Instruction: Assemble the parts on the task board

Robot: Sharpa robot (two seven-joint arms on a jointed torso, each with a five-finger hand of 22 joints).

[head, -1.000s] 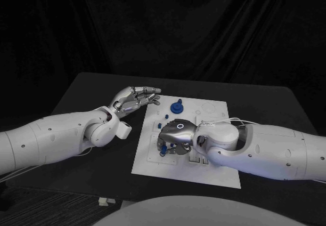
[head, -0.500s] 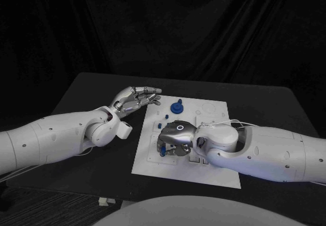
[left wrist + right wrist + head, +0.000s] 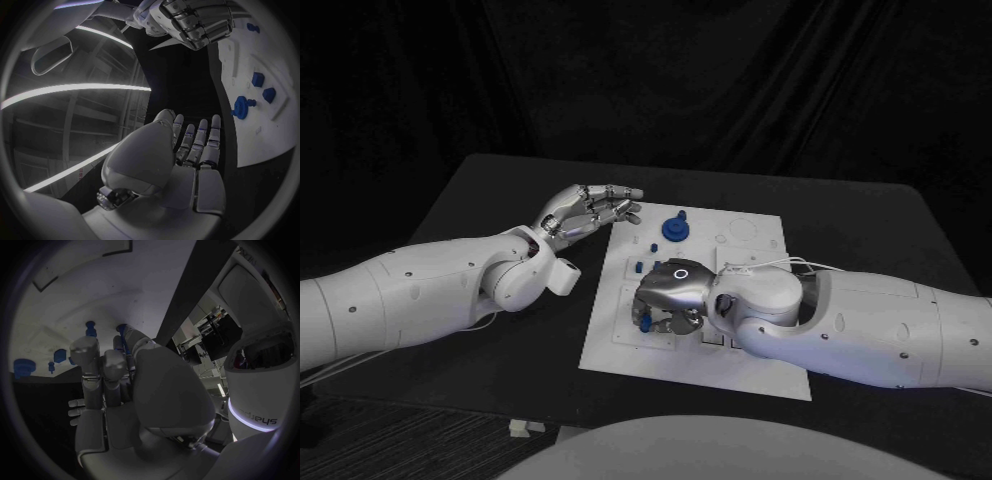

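Right hand [image 3: 672, 290] working a small blue peg [image 3: 122, 330] on the task board [image 3: 750, 362].
Fingers curl at it; grip unclear. Rigid, light, slippery — pinch its sides. Left hand [image 3: 590, 211] empty, fingers loosely curled.

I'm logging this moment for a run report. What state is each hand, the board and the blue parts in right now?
Left hand: held above the table beside the board's far left corner, fingers loosely curled, holding nothing.
Right hand: palm down over the board, fingers on a blue part; a grip cannot be told.
Board: flat on the table.
Round blue part: standing on the board's far end, untouched.
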